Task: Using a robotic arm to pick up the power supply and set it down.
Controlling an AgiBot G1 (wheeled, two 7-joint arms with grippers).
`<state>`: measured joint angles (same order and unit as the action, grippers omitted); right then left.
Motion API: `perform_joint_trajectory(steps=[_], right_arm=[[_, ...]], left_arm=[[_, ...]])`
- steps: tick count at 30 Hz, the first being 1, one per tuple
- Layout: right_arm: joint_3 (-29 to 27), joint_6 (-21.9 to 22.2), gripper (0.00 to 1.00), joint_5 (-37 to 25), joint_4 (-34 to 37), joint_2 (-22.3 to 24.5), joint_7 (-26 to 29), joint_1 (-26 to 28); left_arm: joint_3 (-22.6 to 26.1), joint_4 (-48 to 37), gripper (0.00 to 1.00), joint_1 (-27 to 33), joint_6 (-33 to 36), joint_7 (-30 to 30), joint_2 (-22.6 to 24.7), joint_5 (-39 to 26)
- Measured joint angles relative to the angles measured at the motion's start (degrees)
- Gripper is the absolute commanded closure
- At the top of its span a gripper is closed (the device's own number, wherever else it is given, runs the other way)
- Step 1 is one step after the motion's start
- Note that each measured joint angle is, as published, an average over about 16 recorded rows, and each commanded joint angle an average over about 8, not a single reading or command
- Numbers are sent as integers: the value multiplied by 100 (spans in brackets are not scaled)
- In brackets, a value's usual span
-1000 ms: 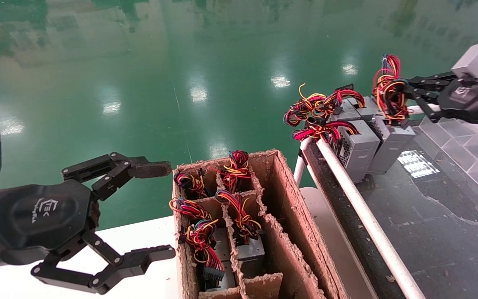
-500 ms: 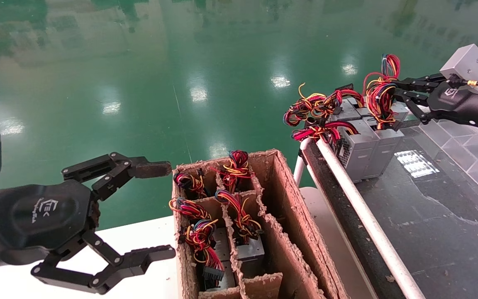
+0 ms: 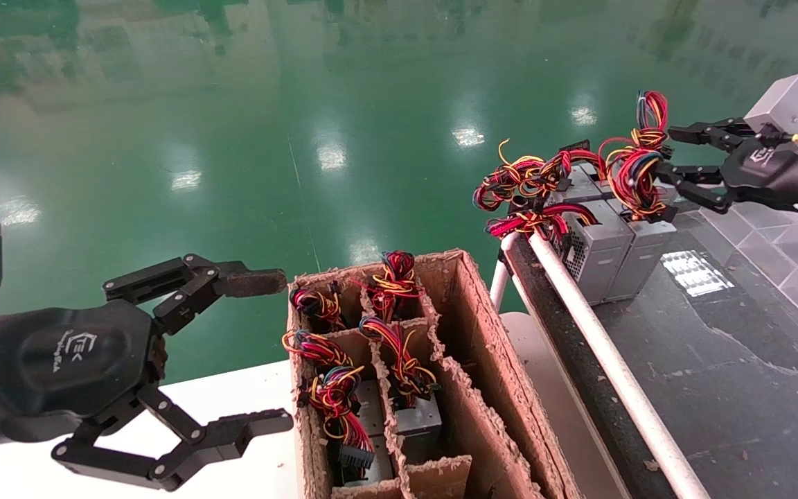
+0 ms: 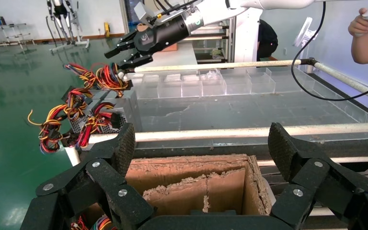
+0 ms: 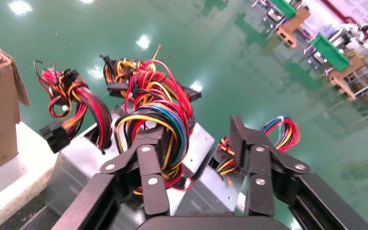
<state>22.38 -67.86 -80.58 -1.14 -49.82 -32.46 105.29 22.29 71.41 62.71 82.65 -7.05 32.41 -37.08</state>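
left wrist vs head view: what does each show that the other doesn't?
Left wrist only: a person's hand holding a controller, and clear plastic bins in a full row. Head only: most of the wire bundles down inside the cardboard box. Both: right gripper, open beside the power supply, which stands among other grey units, and the open left gripper.

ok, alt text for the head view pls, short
The right tool, fingers open, sits at the wire bundle of a grey power supply standing on the dark table beside other grey units. The left tool hangs open beside a compartmented cardboard box holding more wired supplies.
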Motion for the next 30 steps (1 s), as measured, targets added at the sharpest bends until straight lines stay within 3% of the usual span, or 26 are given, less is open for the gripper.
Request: perform_joint_trajectory(steps=[13,15,27,30], right_arm=[[113,31,0,-160,210,61,496,214],[95,315,0,-118,273,133,652,292],[-44,559,0,319,342,416,1706,485],[-69,395,0,473,150,447,1920,371]], left_arm=[[0,0,0,0,0,0,0,0],[0,0,0,0,0,0,0,0],[0,-2,0,-1,-1,0,-1,1],[0,-2,0,-1,-1,0,-1,1]])
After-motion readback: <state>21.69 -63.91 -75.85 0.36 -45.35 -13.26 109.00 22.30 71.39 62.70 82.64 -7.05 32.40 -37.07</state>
